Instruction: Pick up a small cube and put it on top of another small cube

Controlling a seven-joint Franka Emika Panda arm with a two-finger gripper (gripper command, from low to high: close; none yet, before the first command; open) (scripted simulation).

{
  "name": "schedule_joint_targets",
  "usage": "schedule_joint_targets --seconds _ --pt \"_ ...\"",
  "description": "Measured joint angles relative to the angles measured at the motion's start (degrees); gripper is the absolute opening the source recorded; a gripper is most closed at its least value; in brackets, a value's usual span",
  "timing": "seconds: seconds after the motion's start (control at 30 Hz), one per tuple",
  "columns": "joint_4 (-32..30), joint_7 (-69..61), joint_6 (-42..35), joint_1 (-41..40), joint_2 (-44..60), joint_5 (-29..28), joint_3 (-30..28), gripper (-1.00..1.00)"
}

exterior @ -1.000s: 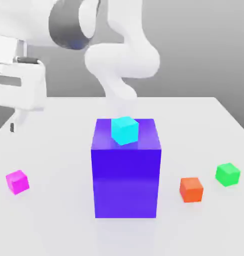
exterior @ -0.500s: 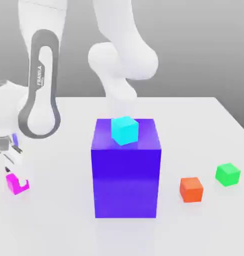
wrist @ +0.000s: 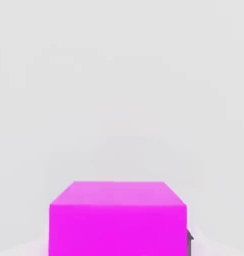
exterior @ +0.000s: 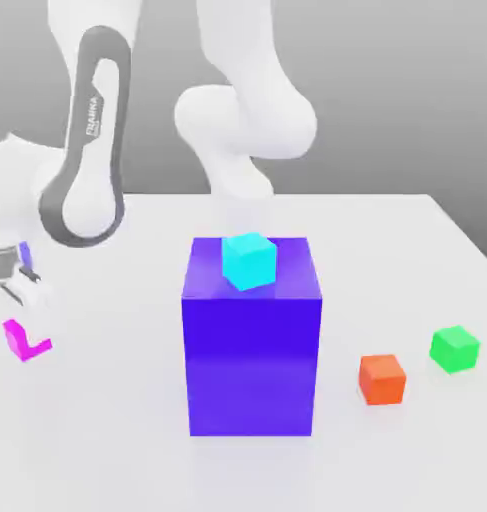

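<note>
- Leftmost in the exterior view, the pincer (exterior: 22, 305) hung at the table's (exterior: 107, 420) edge, its fingers pressed in on the small magenta-pink cube (exterior: 25, 341).
- That cube sat tilted just under the pale fingers, low over the table; whether it touched the surface I could not tell. The hand view showed the magenta cube (wrist: 117, 220) close up against the plain white table (wrist: 118, 75).
- Further right, the white arm (exterior: 87, 150) rose behind the big blue-violet block (exterior: 251, 350), which stood mid-table.
- On the block's top rested a cyan cube (exterior: 249, 260).
- Right of the block lay an orange cube (exterior: 382, 379), then a green cube (exterior: 454, 348) just beyond it, apart from each other.
</note>
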Motion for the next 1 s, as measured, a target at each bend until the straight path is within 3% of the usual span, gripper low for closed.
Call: schedule_joint_targets --seconds 1.0 --pt "7.4 74.5 -5.1 59.1 -8.1 -0.5 28.4 -1.00"
